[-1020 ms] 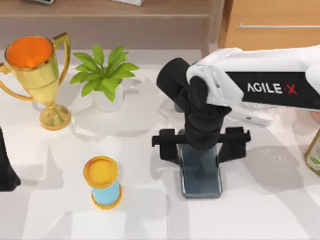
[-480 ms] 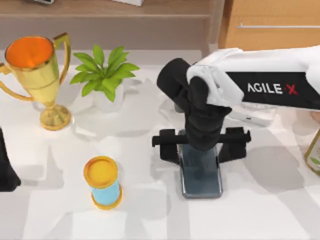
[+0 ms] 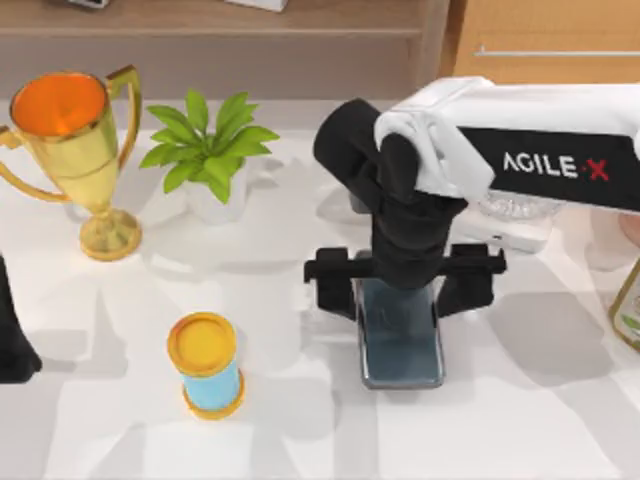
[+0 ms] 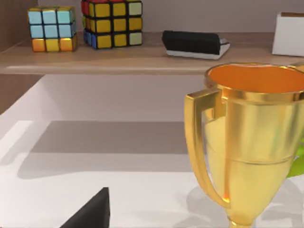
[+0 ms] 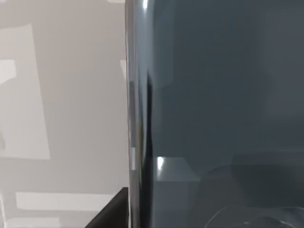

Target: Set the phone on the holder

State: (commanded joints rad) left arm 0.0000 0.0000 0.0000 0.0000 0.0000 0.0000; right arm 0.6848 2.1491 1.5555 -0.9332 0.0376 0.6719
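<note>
1. Top view: my right gripper (image 3: 405,285) hangs over the phone (image 3: 400,340), which is held between its fingers, lower end toward the table front. Not placed yet; carry it to the holder.
2. Left wrist view: left arm parked beside the trophy (image 4: 251,142).
3. Right wrist view: phone's (image 5: 213,95) glossy face up close.

phone: I see a glossy dark grey-black flat phone (image 3: 401,340)
holder: I can't make it out
trophy: shiny gold trophy (image 3: 75,150), orange inside
</note>
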